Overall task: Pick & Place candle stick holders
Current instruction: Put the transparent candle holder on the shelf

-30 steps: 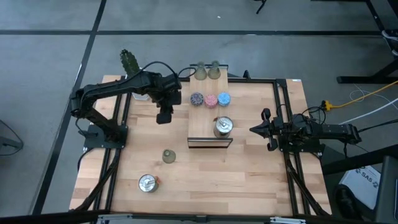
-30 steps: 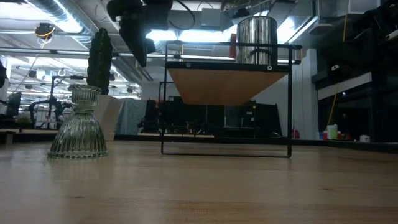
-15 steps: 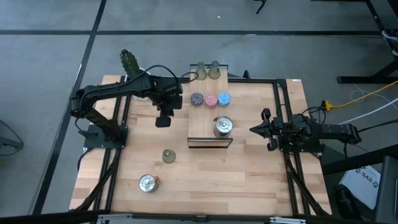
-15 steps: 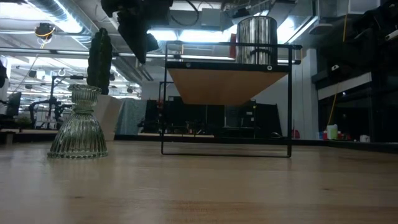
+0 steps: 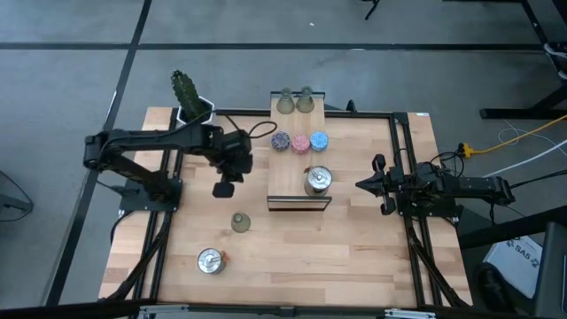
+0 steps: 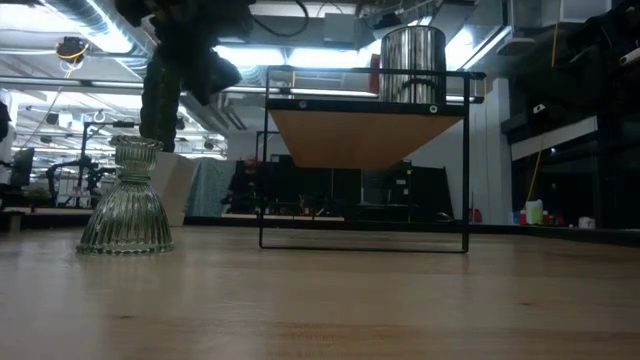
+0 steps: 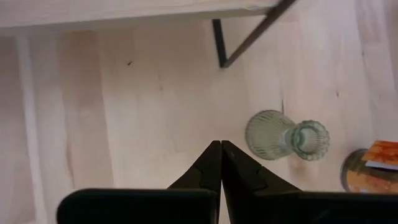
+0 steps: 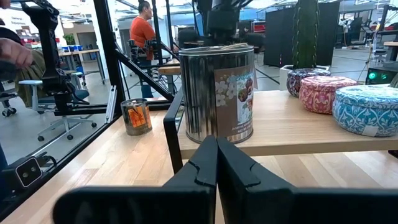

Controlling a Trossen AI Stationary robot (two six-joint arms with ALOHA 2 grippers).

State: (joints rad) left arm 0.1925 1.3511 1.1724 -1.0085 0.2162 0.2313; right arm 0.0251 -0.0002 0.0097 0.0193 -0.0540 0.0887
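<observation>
Fingers of the left gripper (image 7: 221, 163) pressed tip to tip, holding nothing, above bare tabletop beside an upright olive-green glass holder (image 7: 284, 135); fingers of the right gripper (image 8: 216, 160) likewise shut and empty, at the table's right edge, facing the raised wooden board (image 5: 299, 173). Surface: light wooden table (image 5: 354, 239) in a black frame, on a grey floor. On the board: one silver tin holder (image 5: 317, 180), purple (image 5: 280, 141), pink (image 5: 300, 143) and blue (image 5: 319, 139) round holders, two green glass ones (image 5: 295, 100) at its far end. A second silver holder (image 5: 210, 260) stands on the table near its front-left corner (orange label, unreadable). The right wrist view alone shows the floral label on the board's tin, a person in an orange top (image 8: 143, 34) and a hand (image 8: 15, 51) at the edge. A cactus (image 5: 185, 89) stands at the far-left corner
</observation>
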